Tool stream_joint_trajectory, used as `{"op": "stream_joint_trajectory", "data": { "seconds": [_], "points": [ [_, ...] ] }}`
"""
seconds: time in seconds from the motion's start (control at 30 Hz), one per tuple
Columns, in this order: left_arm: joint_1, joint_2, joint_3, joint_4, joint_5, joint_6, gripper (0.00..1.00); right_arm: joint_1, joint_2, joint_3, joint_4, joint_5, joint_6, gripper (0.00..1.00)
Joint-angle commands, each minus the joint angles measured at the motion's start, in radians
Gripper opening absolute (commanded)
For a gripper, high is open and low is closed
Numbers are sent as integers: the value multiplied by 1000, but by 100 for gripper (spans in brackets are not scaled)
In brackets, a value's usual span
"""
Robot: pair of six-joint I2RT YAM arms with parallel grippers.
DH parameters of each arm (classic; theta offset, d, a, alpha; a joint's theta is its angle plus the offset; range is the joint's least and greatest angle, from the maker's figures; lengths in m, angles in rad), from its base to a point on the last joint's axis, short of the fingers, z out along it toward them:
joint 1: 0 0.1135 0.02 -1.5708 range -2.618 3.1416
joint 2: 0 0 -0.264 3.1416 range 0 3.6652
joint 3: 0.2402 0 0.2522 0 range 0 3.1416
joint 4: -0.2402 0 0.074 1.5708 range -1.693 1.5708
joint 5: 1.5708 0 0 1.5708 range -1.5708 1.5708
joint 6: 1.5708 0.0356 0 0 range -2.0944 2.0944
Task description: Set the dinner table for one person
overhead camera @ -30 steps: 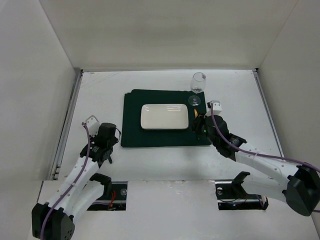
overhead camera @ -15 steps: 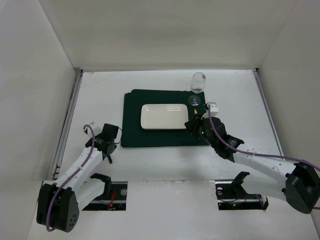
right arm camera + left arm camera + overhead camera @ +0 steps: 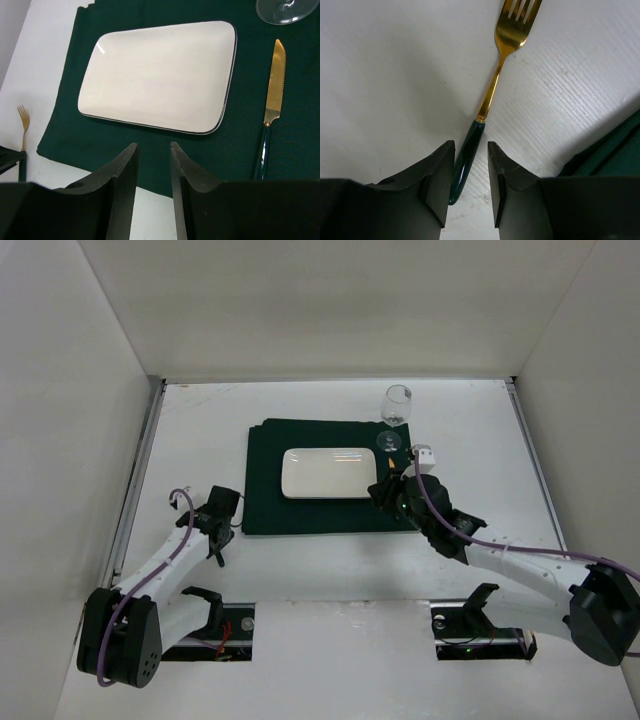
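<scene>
- Dinner table (image 3: 480,430): large flat matte white surface with thin silver rails at its sides. It carries the whole setting and lies directly beneath both sets of fingers.
- Dark green rectangular cloth placemat (image 3: 265,470): spread at the middle of the surface.
- Small white rectangular plate (image 3: 329,472): centred on the placemat.
- Clear stemmed wine glass (image 3: 397,405): upright at the placemat's far right corner.
- Knife with a gold serrated blade and dark green handle (image 3: 274,85): flat on the placemat, just right of the plate, blade pointing away from the arms.
- Fork with a gold head and dark green handle (image 3: 490,95): flat on the bare surface just left of the placemat, tines pointing away.
- Right fingers (image 3: 122,175): spread with nothing between them, above the placemat's near edge, apart from plate and knife.
- Left fingers (image 3: 437,175): partly spread, straddling the fork's green handle low over the surface; no pinch is evident.
- Step in hand, as judged: the setting looks nearly complete, with the fork the last piece to attend to. The next move calls for the left fingers to close on the fork's handle.
</scene>
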Motion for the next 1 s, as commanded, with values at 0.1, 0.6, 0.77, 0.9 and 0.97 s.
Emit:
{"op": "stream_joint_trajectory", "data": {
  "seconds": [0.1,0.6,0.77,0.9,0.97],
  "points": [
    [5,-9,-25,8,34,-34,30,7,5,-2,72,-7,8,37],
    [3,-42,-69,82,37,-28,14,-2,1,-8,72,-5,8,37],
    [-62,-136,-53,110,-10,28,9,-5,11,-8,75,-2,8,38],
    [-136,-147,44,87,-79,132,8,-7,25,-2,73,-8,10,38],
    [-168,-116,119,79,-101,198,8,-7,25,-4,77,-5,13,38]
  ]
}}
